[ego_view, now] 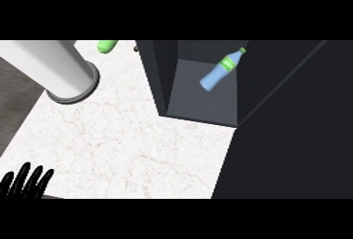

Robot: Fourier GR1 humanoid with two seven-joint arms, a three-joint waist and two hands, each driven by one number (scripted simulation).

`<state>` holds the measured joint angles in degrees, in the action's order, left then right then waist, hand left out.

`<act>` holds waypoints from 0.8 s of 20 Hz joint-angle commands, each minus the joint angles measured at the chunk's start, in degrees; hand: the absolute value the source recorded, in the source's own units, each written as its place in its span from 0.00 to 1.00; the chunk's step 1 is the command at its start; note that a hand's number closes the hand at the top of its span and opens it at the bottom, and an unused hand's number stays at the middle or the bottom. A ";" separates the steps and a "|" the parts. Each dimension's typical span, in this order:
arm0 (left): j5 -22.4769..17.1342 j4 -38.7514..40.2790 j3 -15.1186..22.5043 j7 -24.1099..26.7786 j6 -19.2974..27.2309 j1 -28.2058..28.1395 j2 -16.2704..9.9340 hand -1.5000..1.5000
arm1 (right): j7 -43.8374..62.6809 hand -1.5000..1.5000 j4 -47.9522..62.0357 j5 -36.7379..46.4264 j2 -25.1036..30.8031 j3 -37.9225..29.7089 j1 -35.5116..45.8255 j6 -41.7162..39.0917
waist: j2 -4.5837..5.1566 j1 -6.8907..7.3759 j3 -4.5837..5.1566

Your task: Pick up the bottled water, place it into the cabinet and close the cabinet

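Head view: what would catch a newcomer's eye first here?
Probably the blue bottled water with its green cap, lying tilted inside the dark open cabinet at upper right. Next, the big grey cylinder at upper left on the pale marble counter, and the left hand, open, at the lower left edge.

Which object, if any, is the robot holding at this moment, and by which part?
Nothing is held. The left hand rests open at the lower left edge, fingers up, touching nothing. The water bottle lies inside the cabinet; the right hand is not visible.
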<state>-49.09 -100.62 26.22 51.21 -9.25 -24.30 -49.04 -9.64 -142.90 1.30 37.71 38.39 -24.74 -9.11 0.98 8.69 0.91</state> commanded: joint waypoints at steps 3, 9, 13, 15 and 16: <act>-1.14 0.77 -2.10 0.36 -2.92 -0.66 -2.73 0.00 | 11.13 1.00 0.17 -0.14 -0.51 6.14 8.70 -3.76 | 0.68 1.93 0.24; -0.87 0.29 -2.97 0.44 -4.36 0.75 -3.56 0.00 | 16.43 1.00 4.06 -4.25 -7.02 6.87 14.72 -1.42 | 1.26 2.11 0.24; -1.88 0.41 -3.86 0.63 -5.50 0.11 -4.33 0.00 | 19.88 1.00 6.29 -7.19 -11.68 4.65 17.77 1.19 | 1.56 2.75 0.18; -2.28 0.69 -4.41 0.51 -5.14 -0.25 -4.52 0.00 | 21.74 1.00 8.09 -8.03 -13.65 4.33 19.15 2.00 | 1.41 2.66 0.11; -2.52 0.88 -4.98 0.46 -6.15 -0.12 -5.41 0.00 | 22.51 1.00 9.20 -9.24 -14.46 3.63 20.44 1.79 | 1.66 3.01 0.07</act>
<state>-51.03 -100.12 22.21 51.18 -13.68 -24.39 -53.47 7.52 -138.42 -5.95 29.56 41.53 -8.40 -11.24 2.16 11.31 1.14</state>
